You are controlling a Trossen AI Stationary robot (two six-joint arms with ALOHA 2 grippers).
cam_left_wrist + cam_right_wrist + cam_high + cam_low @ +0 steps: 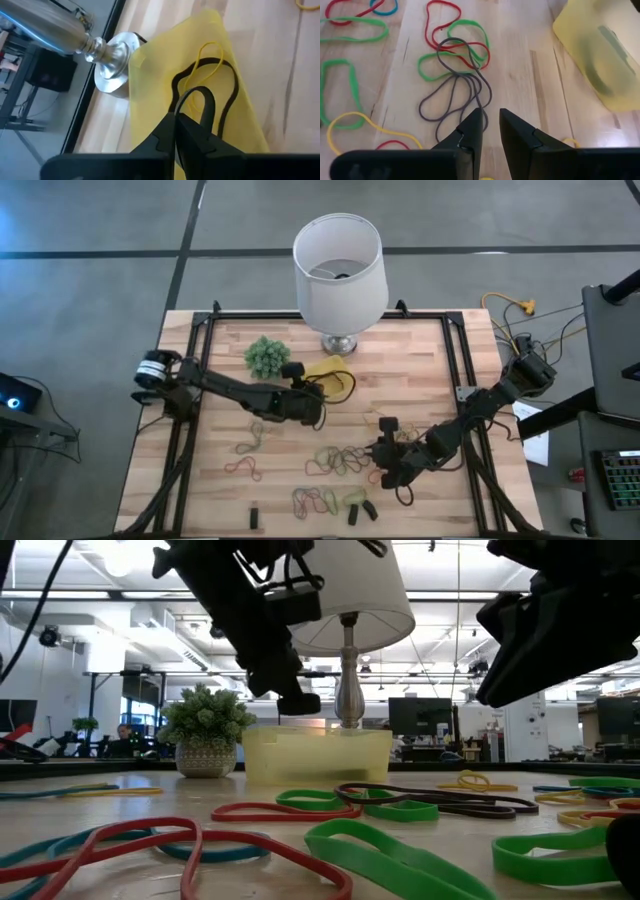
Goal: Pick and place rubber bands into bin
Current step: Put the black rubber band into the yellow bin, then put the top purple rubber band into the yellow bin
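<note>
Behind the left pincer [176, 122], bin [150, 90] partly hidden.

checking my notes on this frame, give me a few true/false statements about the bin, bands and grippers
1. The left gripper is shut on a black band over the bin. True.
2. The bin is empty. False: a yellow band and another black band lie in it.
3. The right gripper is over the bin. False: it is low over the table, with a dark band just ahead of it.
4. Many bands lie on the table. True.
5. The lamp lies tipped over. False: it stands upright beside the bin.
</note>
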